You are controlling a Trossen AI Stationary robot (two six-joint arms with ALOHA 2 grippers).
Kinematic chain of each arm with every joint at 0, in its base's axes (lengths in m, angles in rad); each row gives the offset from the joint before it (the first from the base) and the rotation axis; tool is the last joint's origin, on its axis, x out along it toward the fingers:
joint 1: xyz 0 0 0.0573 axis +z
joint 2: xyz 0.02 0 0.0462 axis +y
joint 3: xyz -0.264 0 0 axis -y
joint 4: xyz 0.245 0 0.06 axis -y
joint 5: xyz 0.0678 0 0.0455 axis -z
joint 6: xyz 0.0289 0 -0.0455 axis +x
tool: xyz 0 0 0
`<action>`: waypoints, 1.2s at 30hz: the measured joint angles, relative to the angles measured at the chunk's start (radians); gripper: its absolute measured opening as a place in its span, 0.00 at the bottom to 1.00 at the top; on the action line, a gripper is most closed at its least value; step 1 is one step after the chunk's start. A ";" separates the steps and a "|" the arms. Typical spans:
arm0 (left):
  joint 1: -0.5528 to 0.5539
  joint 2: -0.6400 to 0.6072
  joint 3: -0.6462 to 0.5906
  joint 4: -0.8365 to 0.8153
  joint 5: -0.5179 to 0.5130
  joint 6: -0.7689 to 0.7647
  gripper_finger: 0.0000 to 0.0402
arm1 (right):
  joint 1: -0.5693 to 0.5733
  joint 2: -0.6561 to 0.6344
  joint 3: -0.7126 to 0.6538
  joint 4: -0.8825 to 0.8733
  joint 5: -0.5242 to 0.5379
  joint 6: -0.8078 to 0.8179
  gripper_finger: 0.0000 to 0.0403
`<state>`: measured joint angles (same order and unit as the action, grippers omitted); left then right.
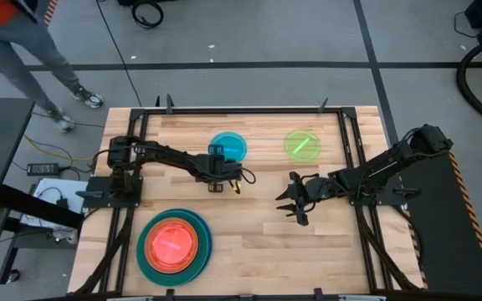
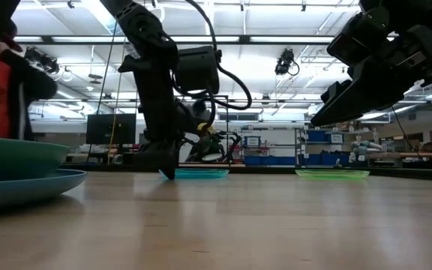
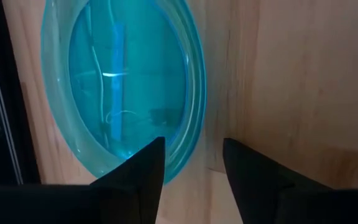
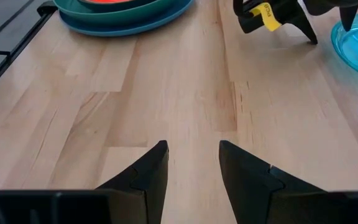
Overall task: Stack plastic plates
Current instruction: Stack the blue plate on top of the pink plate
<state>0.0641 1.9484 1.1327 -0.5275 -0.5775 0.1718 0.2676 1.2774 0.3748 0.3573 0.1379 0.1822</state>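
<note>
The desk [image 1: 249,242] carries a stack at its near left: a large blue plate [image 1: 143,261] at the bottom, a teal plate [image 1: 201,242] on it, and smaller plates nested inside, topped by an orange-red one [image 1: 172,244]. How many lie between cannot be told from above.

Two small plates lie loose toward the far side. The cyan plate [image 1: 228,146] sits far of centre, and the lime green plate [image 1: 302,144] lies to its right, well apart from it.

The left end effector [image 1: 216,186] is down at the desk on the near edge of the cyan plate, fingers moderately parted, one tip over the rim and the other over bare wood, holding nothing. The right end effector [image 1: 294,201] hangs above the desk right of centre, fingers spread, empty.

The main risk is the pinch on that thin rim. The plate lies flat, so a finger may fail to get beneath it and simply push it toward the far frame rail. A shallow grip could let the slick plastic tilt and slip out mid-carry. Dropping it off-centre onto the stack could leave it leaning. The right arm is close enough that both reaching toward the middle might collide.
</note>
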 joint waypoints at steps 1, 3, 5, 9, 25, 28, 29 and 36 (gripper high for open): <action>0.000 0.000 -0.005 0.010 0.000 0.021 0.43 | 0.000 0.000 0.000 0.000 0.000 0.000 0.38; 0.001 -0.001 -0.010 0.022 0.004 0.055 0.43 | 0.000 0.000 0.000 0.000 0.000 0.000 0.38; 0.001 -0.001 -0.010 0.027 0.009 0.078 0.43 | 0.000 0.000 0.000 0.000 0.000 0.000 0.38; 0.002 0.000 -0.010 0.030 0.014 0.087 0.43 | 0.000 0.000 0.000 0.000 0.000 0.000 0.38; 0.002 0.004 -0.012 0.031 0.071 0.083 0.16 | 0.000 0.000 0.000 0.000 0.000 0.000 0.38; 0.002 0.004 -0.012 0.030 0.078 0.080 0.10 | 0.000 0.000 0.000 0.000 0.000 0.000 0.38; 0.002 0.004 -0.012 0.031 0.080 0.077 0.08 | 0.000 0.000 0.000 0.000 0.000 0.000 0.38; -0.018 0.002 -0.012 0.023 0.078 0.031 0.02 | 0.000 0.000 0.000 0.000 0.000 -0.001 0.38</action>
<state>0.0461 1.9503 1.1211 -0.5043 -0.4999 0.2026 0.2672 1.2774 0.3748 0.3576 0.1377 0.1815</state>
